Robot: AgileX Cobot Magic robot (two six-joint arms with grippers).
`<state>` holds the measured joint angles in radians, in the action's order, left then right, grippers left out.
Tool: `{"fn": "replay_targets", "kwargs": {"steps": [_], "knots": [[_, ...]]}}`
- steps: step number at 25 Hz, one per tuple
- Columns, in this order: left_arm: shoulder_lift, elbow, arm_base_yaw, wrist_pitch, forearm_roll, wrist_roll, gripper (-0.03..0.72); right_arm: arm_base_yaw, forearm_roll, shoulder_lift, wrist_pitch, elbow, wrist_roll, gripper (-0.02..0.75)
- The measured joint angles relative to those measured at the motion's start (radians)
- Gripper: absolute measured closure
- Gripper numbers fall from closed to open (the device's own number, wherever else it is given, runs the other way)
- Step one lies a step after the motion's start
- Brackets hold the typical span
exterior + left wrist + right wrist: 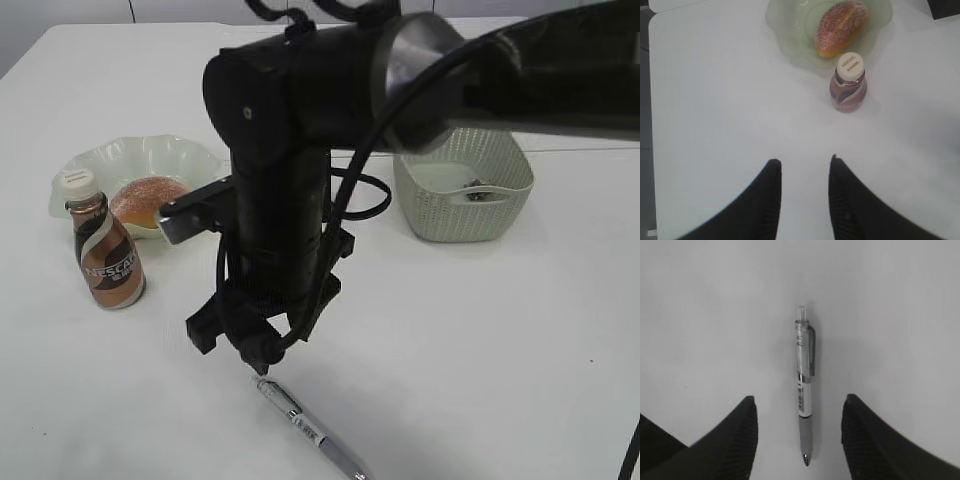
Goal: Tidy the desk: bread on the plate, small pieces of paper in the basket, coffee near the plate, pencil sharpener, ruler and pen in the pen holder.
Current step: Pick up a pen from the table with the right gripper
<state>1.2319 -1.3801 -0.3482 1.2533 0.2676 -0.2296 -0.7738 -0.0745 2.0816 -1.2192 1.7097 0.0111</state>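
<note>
Lying flat on the desk (715,315), pen (804,390) between the spread, empty right claw (799,412) fingers, untouched

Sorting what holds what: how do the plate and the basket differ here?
The plate is shallow with a wavy rim; the basket is deep with perforated walls. The plate holds the bread; the basket holds a small crumpled bit. The plate sits left, the basket right. Both are pale green and rest on the desk.
</note>
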Motion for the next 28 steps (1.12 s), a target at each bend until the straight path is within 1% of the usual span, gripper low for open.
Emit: {"fn": "replay_targets", "kwargs": {"steps": [5, 15, 28], "knots": [[0.000, 0.000, 0.000, 0.000, 0.000, 0.000, 0.449, 0.000, 0.004, 0.056, 0.000, -0.015, 0.036, 0.339], [0.000, 0.000, 0.000, 0.000, 0.013, 0.000, 0.449, 0.000, 0.009, 0.154, 0.003, -0.015, 0.040, 0.339], [0.000, 0.000, 0.000, 0.000, 0.017, 0.000, 0.449, 0.000, -0.009, 0.202, 0.006, -0.015, 0.040, 0.339]]}}
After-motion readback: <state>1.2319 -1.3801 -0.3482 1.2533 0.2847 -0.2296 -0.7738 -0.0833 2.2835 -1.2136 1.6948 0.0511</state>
